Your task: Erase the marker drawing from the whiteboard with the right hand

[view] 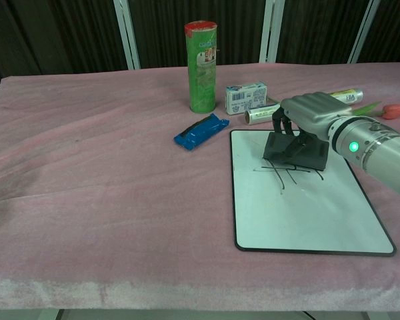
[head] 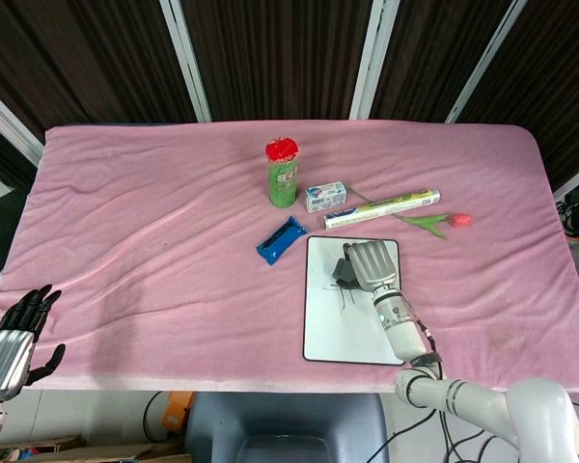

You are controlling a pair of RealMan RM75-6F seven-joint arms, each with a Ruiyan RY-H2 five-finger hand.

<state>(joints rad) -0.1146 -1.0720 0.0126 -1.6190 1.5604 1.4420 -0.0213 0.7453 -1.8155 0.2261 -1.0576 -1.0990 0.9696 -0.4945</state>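
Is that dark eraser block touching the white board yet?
Touching: in the chest view the dark eraser block in the right hand sits on the whiteboard, covering the marks.

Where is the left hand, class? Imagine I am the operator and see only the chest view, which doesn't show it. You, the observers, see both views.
Observer: The head view shows the left hand off the near left corner of the table, fingers spread and holding nothing.
Operator: In my view the right hand hides the middle of the foil roll. Are they touching?
Observer: No. From the head view the foil roll shows full length beyond the far edge of the whiteboard. It lies apart from the right hand, which holds the eraser over the drawing.
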